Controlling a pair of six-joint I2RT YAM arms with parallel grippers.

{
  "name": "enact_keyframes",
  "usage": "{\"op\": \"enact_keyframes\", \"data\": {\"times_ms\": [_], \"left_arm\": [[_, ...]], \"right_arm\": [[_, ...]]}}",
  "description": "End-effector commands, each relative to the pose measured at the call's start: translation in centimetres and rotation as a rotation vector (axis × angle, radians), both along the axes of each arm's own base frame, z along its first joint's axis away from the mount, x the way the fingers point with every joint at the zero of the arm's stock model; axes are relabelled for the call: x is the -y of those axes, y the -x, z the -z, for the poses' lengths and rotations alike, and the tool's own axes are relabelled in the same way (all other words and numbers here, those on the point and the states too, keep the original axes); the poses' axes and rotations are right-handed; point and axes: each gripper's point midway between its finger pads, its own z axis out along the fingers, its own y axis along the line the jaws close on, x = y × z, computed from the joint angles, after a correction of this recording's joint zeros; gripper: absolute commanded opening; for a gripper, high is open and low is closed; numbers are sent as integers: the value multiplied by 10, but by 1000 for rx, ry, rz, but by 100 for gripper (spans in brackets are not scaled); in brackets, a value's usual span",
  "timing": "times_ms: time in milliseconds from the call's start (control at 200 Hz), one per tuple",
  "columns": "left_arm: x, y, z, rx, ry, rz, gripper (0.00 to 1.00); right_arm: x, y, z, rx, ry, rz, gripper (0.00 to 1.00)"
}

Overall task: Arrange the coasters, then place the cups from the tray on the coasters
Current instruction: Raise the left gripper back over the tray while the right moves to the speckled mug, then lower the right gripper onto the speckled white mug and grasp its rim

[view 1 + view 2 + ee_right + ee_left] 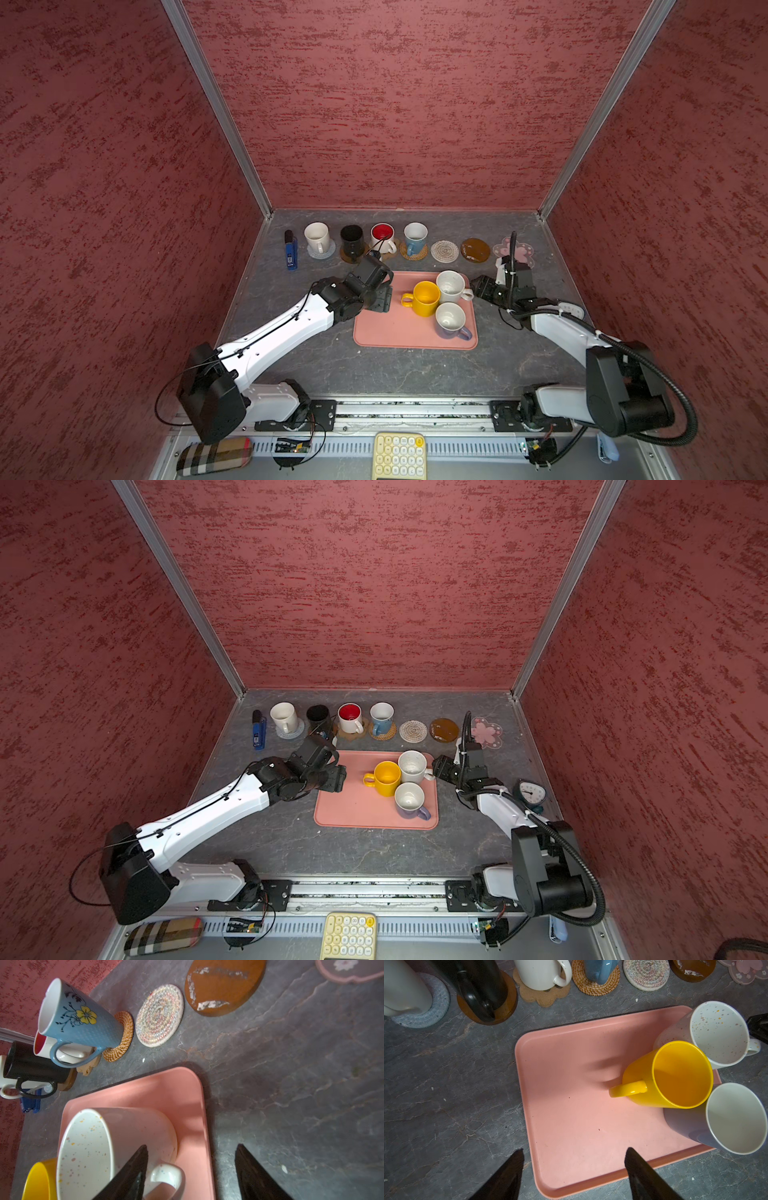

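Three cups stand on the pink tray (386, 328): yellow (424, 297), speckled white (451, 286) and lavender (453, 322). In the back row, white (316, 237), black (352, 241), red-inside (382, 237) and blue (415, 237) cups each sit on a coaster. The beige woven (444, 251), brown disc (475, 250) and pink flower (513, 249) coasters are bare. My left gripper (575, 1151) hangs open over the tray's left end, holding nothing. My right gripper (192, 1146) is open, its fingers on either side of the speckled cup's handle (168, 1174).
A blue lighter (291, 253) lies at the left end of the back row. A small dial timer (530, 791) sits beside the right arm. A yellow keypad (399, 455) and a plaid case (214, 455) lie in front of the rail. Red walls enclose three sides.
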Motion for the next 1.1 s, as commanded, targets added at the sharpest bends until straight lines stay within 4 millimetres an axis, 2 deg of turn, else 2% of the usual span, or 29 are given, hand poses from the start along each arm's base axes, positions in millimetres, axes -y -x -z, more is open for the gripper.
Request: {"op": "enact_keyframes", "data": {"times_ms": [0, 210, 316, 391, 516, 661, 786, 1092], "left_arm": [[6, -3, 1, 12, 26, -3, 77], [9, -4, 5, 9, 34, 0, 77], [9, -4, 7, 9, 33, 0, 77], [8, -5, 6, 11, 33, -2, 77], [7, -4, 5, 14, 30, -2, 77], [5, -4, 6, 14, 29, -8, 77], [4, -5, 8, 14, 31, -10, 77], [12, -8, 14, -2, 47, 4, 77]], "right_arm": [[1, 6, 0, 6, -11, 12, 66], [-9, 23, 7, -13, -5, -26, 65], [-6, 28, 4, -11, 6, -19, 65], [-3, 28, -2, 2, 17, -11, 66], [-4, 27, -25, 46, 20, -21, 66], [-9, 30, -41, 55, 14, -64, 60], [-13, 36, -39, 20, 34, -100, 56], [-34, 50, -36, -4, 63, -232, 56]]}}
